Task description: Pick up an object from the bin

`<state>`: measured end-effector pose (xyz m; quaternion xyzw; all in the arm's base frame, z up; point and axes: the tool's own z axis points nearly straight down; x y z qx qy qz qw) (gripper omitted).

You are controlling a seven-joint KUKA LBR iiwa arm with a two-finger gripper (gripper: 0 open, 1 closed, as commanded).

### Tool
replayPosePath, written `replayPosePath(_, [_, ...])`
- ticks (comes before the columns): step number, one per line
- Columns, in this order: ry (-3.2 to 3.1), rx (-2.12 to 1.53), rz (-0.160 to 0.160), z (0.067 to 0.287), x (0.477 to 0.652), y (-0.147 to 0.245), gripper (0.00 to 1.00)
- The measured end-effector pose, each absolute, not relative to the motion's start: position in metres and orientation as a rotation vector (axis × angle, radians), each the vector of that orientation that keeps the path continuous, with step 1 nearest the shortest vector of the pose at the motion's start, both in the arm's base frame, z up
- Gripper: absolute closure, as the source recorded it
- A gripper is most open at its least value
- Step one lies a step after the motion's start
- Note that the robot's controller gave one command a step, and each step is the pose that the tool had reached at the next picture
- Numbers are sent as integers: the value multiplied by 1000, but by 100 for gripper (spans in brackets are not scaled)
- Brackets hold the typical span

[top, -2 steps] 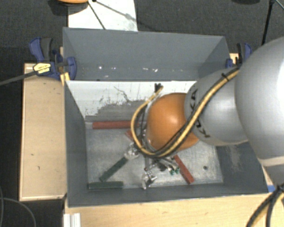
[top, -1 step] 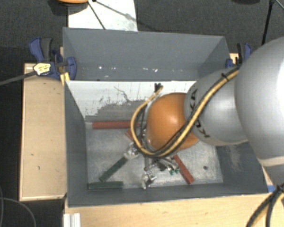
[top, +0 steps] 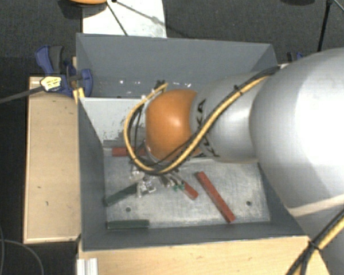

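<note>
Grey bin [top: 92,171]: your hand [top: 152,183] hangs low at centre, a dark green stick [top: 119,195] at its eight o'clock; grip unreadable.

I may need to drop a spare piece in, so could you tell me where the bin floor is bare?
Bare bin floor lies right of the long red stick, and along the front between that stick and the dark green bar. It is crowded around the gripper.
</note>
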<state>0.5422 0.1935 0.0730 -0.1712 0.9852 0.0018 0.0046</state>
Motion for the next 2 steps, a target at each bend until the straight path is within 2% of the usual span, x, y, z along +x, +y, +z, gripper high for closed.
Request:
replayPosePath(1, [3086, -535, 6, 73, 542, 193, 100])
replayPosePath(2, [3101, -476, 2, 223, 538, 214, 100])
